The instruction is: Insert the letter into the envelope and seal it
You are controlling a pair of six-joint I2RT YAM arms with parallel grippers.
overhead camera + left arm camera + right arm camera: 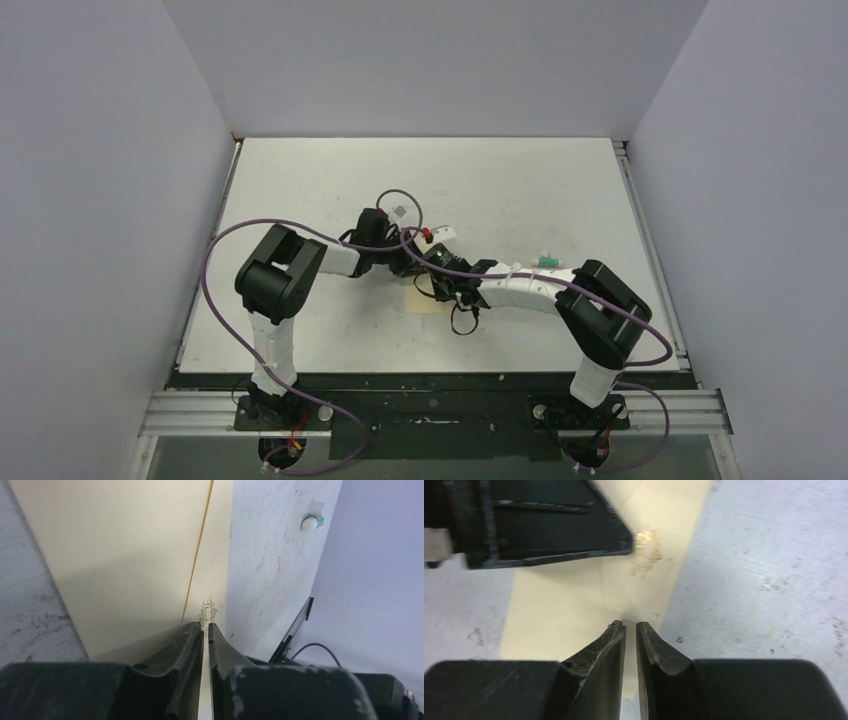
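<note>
Step in hand: I judge it is the putting in; the letter (210, 611) and the envelope (130, 555) lie together in the middle of the table (270, 555).
Done: perhaps a part of the insertion. I see only a narrow strip of the letter, with its gold print, along the envelope's long edge.
Left: to push the letter fully in, then to seal. Nothing shows the envelope as sealed.
My right gripper (630, 625): nearest to me, jaws almost together with a thin slit, tips at the pale paper. I cannot tell if they pinch it.
Envelope, content: I cannot tell how much of the letter is inside, because the opening does not show.
My left gripper (206, 626): a little farther, still slightly open and closing, with paper that lies flat seen through the gap between the jaws. I take it for the letter.
Far right: a small white and green object (310, 523), well apart from the papers.
</note>
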